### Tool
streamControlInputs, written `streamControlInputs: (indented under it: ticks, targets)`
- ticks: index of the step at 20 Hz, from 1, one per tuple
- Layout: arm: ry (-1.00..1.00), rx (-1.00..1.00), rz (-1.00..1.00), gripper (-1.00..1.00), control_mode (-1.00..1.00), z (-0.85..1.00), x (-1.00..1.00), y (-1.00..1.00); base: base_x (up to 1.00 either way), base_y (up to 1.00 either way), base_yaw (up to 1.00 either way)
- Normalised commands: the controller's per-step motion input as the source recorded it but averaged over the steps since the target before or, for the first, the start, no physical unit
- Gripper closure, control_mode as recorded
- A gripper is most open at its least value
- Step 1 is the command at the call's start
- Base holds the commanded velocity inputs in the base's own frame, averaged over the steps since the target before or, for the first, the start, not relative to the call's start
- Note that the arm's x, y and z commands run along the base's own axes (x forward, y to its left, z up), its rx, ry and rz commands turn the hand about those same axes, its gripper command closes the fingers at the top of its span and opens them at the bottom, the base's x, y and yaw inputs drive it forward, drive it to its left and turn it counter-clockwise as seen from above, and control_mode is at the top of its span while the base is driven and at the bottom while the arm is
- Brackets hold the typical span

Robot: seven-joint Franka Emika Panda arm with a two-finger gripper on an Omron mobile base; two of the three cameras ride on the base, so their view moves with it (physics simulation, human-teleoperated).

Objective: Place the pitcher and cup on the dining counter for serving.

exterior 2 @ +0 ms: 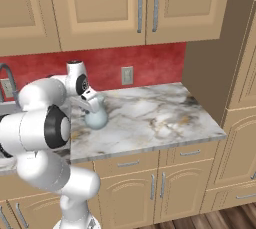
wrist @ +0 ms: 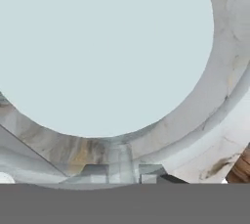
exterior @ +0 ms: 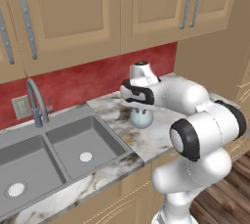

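Fingers [wrist: 119, 162] reach down at the handle of the pitcher [exterior: 141, 118], whose pale round mouth sits just beyond them in the hand view. They look set on either side of the handle, but whether they already pinch it firmly I cannot tell. The pitcher stands upright on the marble surface [exterior 2: 150, 118] beside the sink [exterior: 63, 149], about midway between the front and back edges. By my judgement the task has barely begun: the pitcher is not yet lifted or carried to the dining counter, and the cup remains to be fetched.
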Motion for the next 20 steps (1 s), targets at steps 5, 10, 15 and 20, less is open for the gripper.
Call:
streamControlInputs:
  ticks: [5,10,15,20]
  targets:
    - [-0.31,-0.2,0.05,1.0,-1.0,0.45,-0.45,0.0,0.0,0.0,0.0]
    - [-0.22,-0.12,0.06,1.0,-1.0,0.84,-0.44,0.0,0.0,0.0,0.0]
    - [-0.14,-0.04,0.07,1.0,-1.0,0.97,-0.47,0.0,0.0,0.0,0.0]
    - [-0.01,0.07,0.16,1.0,-1.0,0.84,-0.63,-0.13,0.0,0.0,0.0]
